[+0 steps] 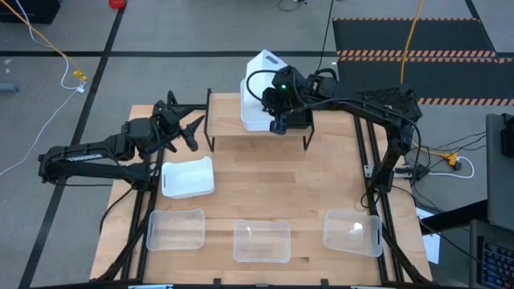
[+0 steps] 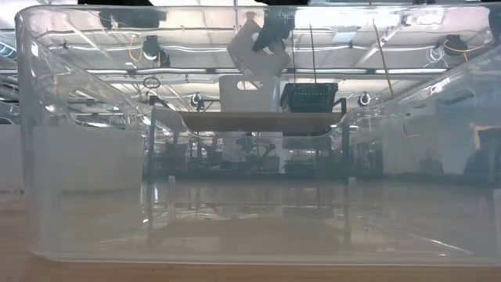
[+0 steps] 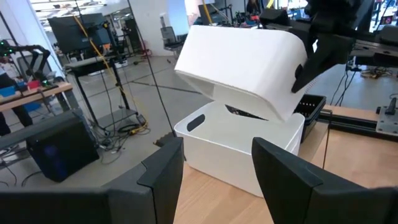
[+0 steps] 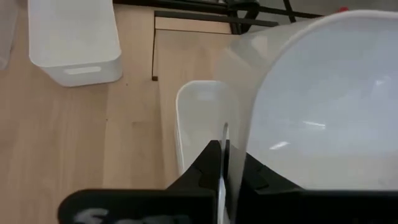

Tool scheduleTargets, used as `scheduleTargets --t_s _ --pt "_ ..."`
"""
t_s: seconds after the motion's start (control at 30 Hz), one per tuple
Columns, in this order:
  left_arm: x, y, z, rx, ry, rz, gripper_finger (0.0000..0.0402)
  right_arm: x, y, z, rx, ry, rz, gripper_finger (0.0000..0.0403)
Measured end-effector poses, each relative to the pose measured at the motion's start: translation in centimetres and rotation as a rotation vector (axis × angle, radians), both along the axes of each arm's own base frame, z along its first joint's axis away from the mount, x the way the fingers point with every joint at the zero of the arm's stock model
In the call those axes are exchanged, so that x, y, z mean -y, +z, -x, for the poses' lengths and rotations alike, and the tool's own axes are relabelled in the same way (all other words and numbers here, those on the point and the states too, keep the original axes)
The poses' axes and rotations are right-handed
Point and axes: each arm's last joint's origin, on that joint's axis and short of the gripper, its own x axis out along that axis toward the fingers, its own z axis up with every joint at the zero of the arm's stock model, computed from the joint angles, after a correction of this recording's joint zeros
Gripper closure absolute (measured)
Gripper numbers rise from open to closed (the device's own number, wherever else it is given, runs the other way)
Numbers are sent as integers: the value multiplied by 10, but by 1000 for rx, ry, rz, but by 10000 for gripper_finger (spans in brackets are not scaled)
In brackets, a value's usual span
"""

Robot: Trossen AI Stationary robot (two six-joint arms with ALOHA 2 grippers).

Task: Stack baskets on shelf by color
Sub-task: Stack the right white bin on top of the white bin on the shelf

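My right gripper (image 4: pixel 222 155) is shut on a white basket (image 3: pixel 242 59), holding it tilted in the air above a second white basket (image 3: pixel 239 146) that stands on the shelf (image 1: pixel 257 138). Beside that one on the shelf sits a black slatted basket (image 2: pixel 309 96). My left gripper (image 1: pixel 189 128) waits open by the shelf's left end, touching nothing. A third white basket (image 1: pixel 189 177) stands on the table, and three clear baskets (image 1: pixel 261 241) line its near edge. My right gripper pinches the white basket's wall at its rim (image 4: pixel 225 134), one finger inside and one outside, coming from above. The basket is lifted clear and tilted, its open side turned toward the gripper, over the white basket on the shelf.
A clear basket (image 2: pixel 250 157) stands right before the low camera and fills that view. Bare tabletop (image 1: pixel 273 177) lies between the shelf and the clear row. The shelf's left part (image 1: pixel 225 120) is bare. Cables and floor surround the table.
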Motion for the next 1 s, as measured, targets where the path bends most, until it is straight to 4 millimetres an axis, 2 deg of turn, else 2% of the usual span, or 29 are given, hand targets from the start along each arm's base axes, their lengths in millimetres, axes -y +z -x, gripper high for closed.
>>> scheduleTargets --t_s 0.33,0.57,0.8,1.0 --pt "0 0 0 0 0 0 211 0 -22 -1 -78 4 -23 399" --pt "0 0 0 0 0 0 211 -1 -19 -1 -57 13 0 393" --pt "0 0 0 -1 0 -3 211 -3 -8 7 -33 17 25 340" --pt "0 0 0 2 0 -4 211 -4 -6 14 -131 9 171 290"
